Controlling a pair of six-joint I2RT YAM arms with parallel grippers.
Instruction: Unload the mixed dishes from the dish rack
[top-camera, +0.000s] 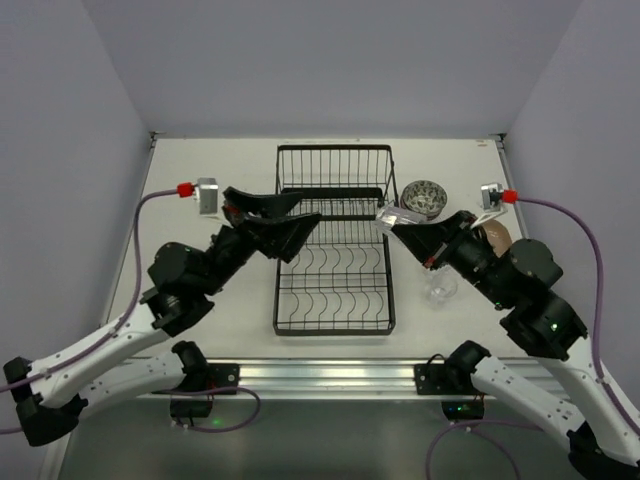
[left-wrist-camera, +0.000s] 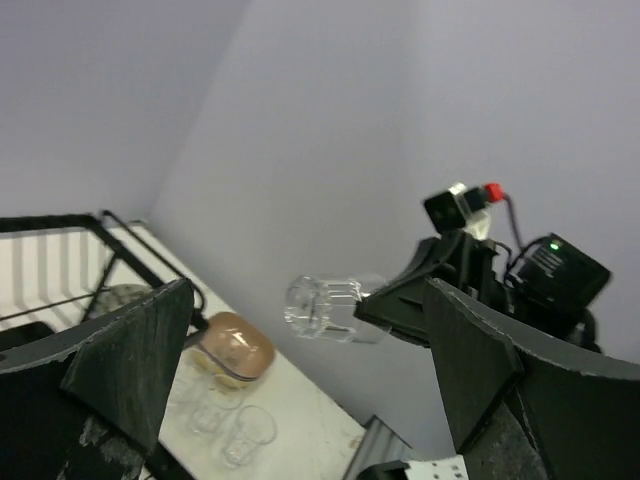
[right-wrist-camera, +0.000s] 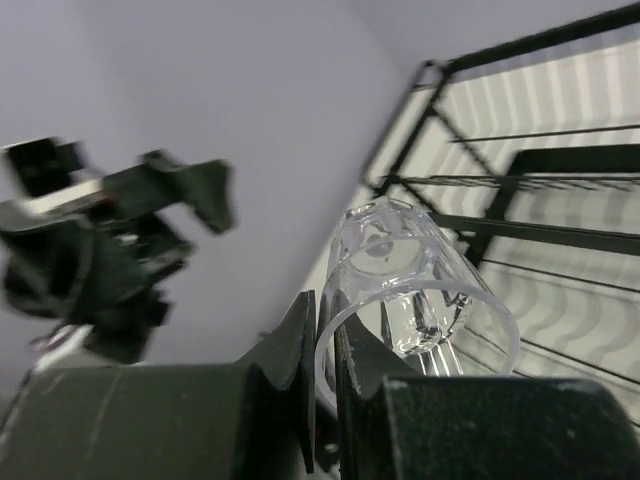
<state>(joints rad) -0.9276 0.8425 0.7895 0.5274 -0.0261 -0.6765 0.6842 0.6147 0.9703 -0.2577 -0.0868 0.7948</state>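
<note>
Black rack (top-camera: 335, 331), clear cup (right-wrist-camera: 400, 280), tan plate (left-wrist-camera: 235, 345), bowl (top-camera: 424, 197) patterned perhaps green.

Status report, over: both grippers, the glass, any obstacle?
Left gripper open, empty, above dish rack. Right gripper shut on glass cup, pinched by its rim, aloft. Bowl and second cup stand on table right of rack.

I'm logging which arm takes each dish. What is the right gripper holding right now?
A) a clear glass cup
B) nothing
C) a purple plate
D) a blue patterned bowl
A: in the right wrist view, the right gripper is closed on the rim of a clear glass cup, one finger inside the rim and one outside.
</note>
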